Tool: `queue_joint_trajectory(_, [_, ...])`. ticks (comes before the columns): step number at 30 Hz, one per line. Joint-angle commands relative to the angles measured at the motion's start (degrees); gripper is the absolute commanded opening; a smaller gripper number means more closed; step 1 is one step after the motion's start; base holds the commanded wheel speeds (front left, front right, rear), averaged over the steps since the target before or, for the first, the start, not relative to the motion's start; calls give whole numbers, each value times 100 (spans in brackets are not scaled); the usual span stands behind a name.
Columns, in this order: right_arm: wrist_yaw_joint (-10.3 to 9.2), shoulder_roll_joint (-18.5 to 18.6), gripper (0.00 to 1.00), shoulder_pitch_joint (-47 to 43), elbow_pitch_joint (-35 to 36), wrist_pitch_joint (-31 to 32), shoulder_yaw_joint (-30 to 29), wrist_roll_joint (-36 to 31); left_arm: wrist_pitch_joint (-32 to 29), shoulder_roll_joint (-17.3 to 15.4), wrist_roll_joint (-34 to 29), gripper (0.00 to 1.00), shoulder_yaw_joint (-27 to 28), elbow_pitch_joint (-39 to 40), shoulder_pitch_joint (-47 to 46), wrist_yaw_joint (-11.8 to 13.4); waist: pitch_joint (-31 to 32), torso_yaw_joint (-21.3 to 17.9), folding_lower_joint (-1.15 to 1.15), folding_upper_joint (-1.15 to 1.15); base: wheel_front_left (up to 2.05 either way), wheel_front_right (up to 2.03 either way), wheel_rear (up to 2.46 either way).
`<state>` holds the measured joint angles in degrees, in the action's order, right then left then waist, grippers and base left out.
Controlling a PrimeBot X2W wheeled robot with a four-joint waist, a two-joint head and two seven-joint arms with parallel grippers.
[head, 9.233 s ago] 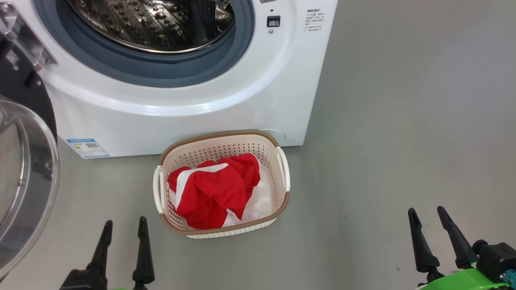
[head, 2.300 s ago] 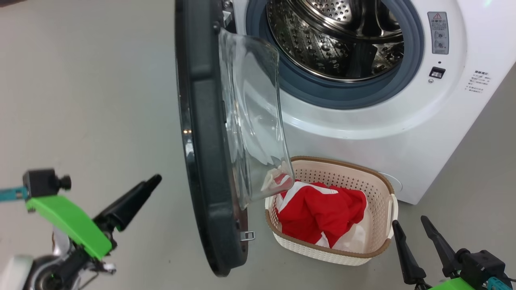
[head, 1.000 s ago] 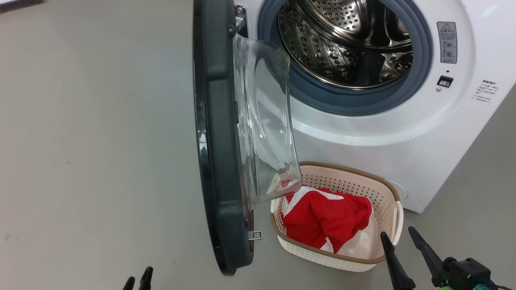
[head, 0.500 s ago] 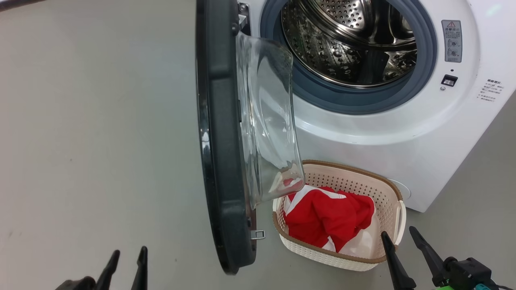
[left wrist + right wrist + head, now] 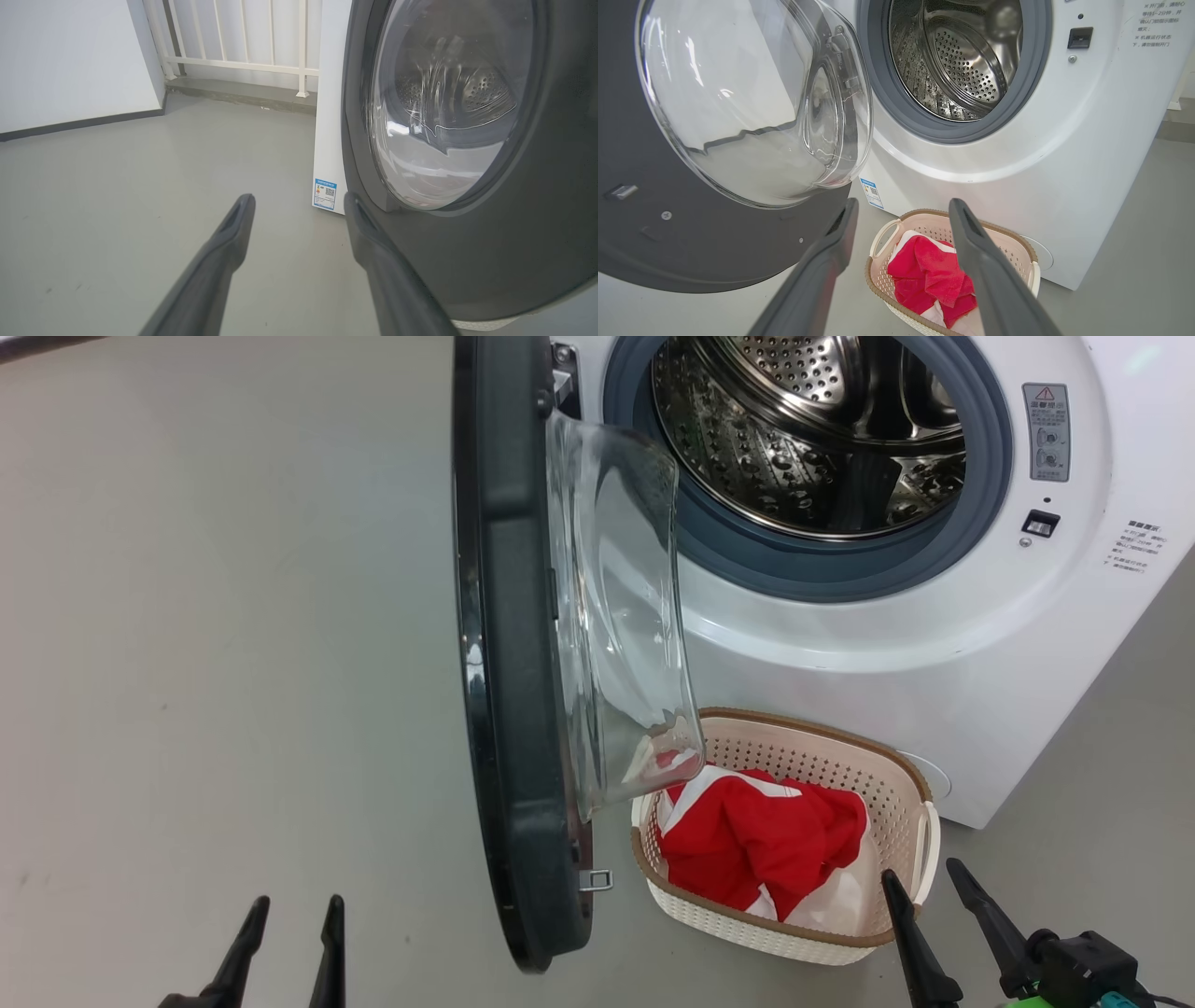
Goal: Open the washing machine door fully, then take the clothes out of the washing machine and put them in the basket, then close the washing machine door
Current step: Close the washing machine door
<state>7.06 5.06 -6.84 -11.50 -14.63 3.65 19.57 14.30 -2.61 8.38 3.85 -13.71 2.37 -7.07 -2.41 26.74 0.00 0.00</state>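
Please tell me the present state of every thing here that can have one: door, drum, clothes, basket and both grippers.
washing machine door: open, swung out from the front, not latched.
drum: no clothes seen inside.
clothes: crumpled, lying in the basket.
basket: upright on the floor before the washing machine, holding the clothes.
left gripper: open, empty.
right gripper: open, empty.

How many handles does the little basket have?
2. One white handle on the end of the basket nearest the washing machine door, the other handle on the opposite end. Neither is hidden.
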Motion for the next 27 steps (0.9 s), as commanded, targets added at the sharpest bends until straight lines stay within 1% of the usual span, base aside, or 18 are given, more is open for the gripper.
queue_joint_trajectory(1, [43,42,100,213,144,-37,123,-65,70,-32,24,100,208,143,-71,0,2,-4,0,0,0,0,0])
queue_joint_trajectory(7, [43,42,100,215,124,-37,109,-70,70,-29,162,100,121,125,-72,26,-8,-24,0,0,0,0,0])
queue_joint_trajectory(18, [43,37,100,223,110,-37,112,-68,70,-28,215,100,54,143,-83,70,-5,-49,0,0,0,0,0])
queue_joint_trajectory(21, [43,35,100,220,110,-37,116,-65,70,-27,387,100,96,162,-110,58,0,-51,0,0,0,0,0])
queue_joint_trajectory(22, [43,34,100,219,111,-37,114,-65,70,-27,555,74,111,175,-129,45,3,-51,0,0,0,0,0])
queue_joint_trajectory(24, [43,30,100,212,111,-37,114,-63,70,-27,941,13,124,192,-155,11,17,-51,0,0,0,0,0])
queue_joint_trajectory(25, [43,27,100,207,111,-37,115,-63,70,-27,1190,0,123,195,-179,-8,23,-51,0,0,0,0,0])
queue_joint_trajectory(27, [43,22,100,198,111,-37,118,-61,70,-27,1843,0,172,246,-258,-32,33,-50,0,0,0,0,0])
